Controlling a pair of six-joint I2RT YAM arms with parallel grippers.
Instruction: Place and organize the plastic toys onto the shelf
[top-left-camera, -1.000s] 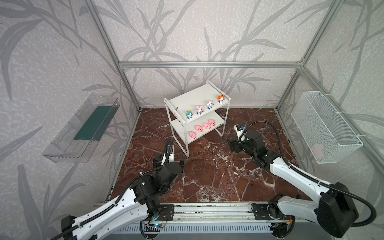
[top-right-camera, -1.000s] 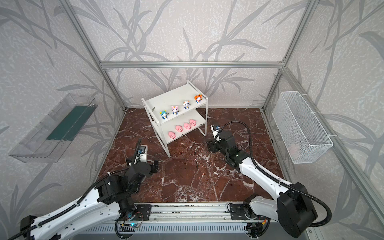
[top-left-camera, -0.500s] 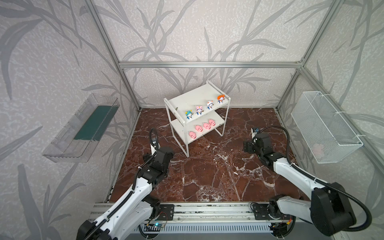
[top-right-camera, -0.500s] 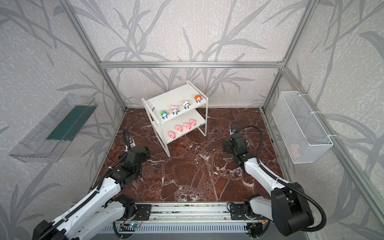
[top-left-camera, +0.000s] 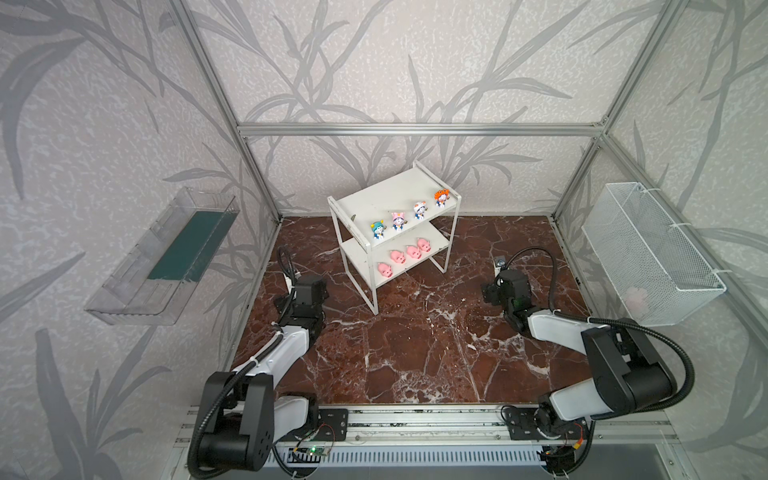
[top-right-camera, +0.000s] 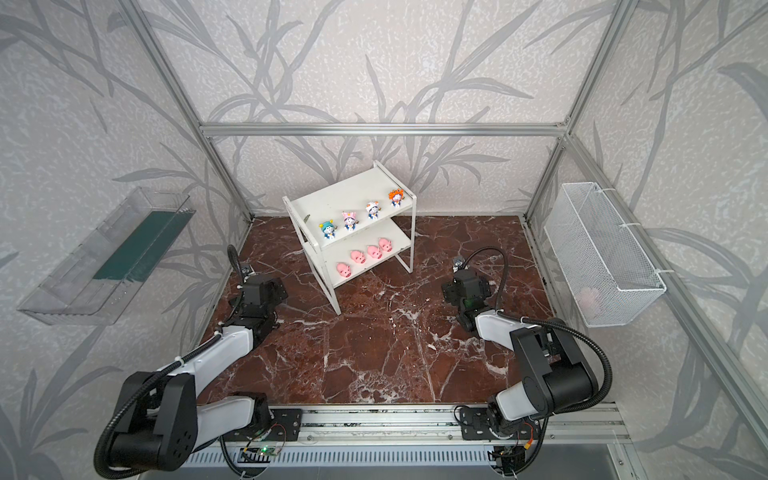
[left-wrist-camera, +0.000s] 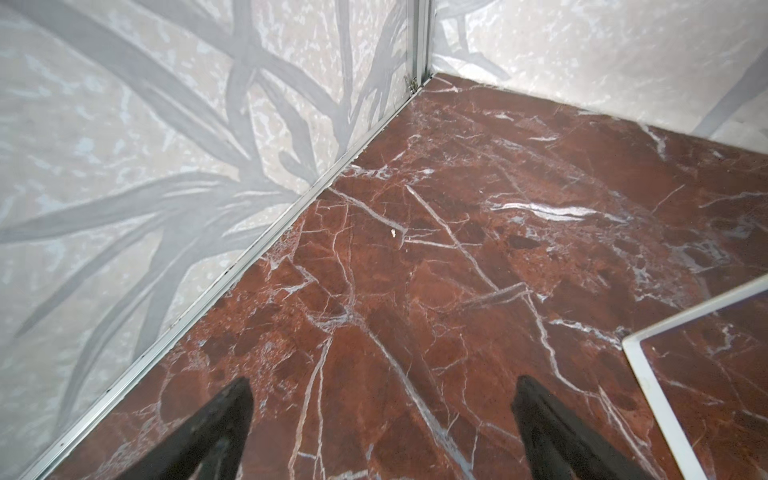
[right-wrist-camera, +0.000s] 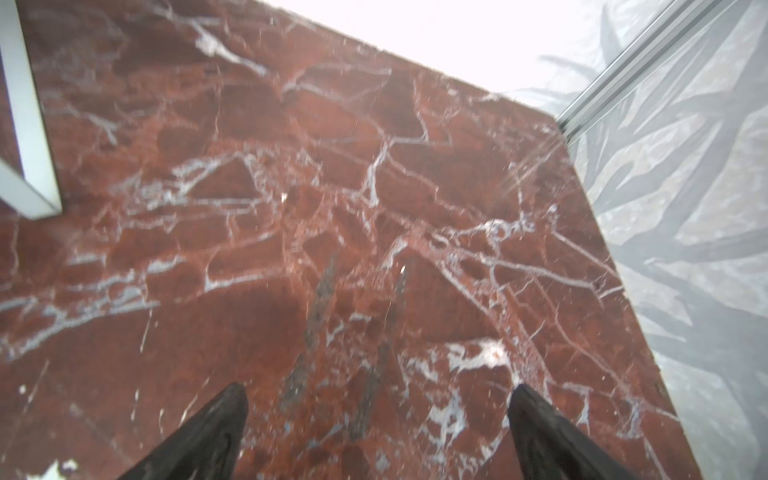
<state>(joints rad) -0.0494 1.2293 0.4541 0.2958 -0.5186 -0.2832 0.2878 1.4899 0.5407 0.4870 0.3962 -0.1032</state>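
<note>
Toys (top-left-camera: 397, 257) fill shelf (top-left-camera: 374, 203) on red marble (top-left-camera: 415, 332); left hand (left-wrist-camera: 384, 384), right hand (right-wrist-camera: 378, 388) spread empty.

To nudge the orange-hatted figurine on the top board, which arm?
Right, probably: the open right claw is nearer the white two-tier shelf's end where the orange-hatted blue-and-white figurine stands; the left claw is past the opposite end.

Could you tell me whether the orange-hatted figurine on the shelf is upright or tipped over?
Upright. In both top views the orange-hatted figurine stands on the top board of the shelf, hat above its body.
</note>
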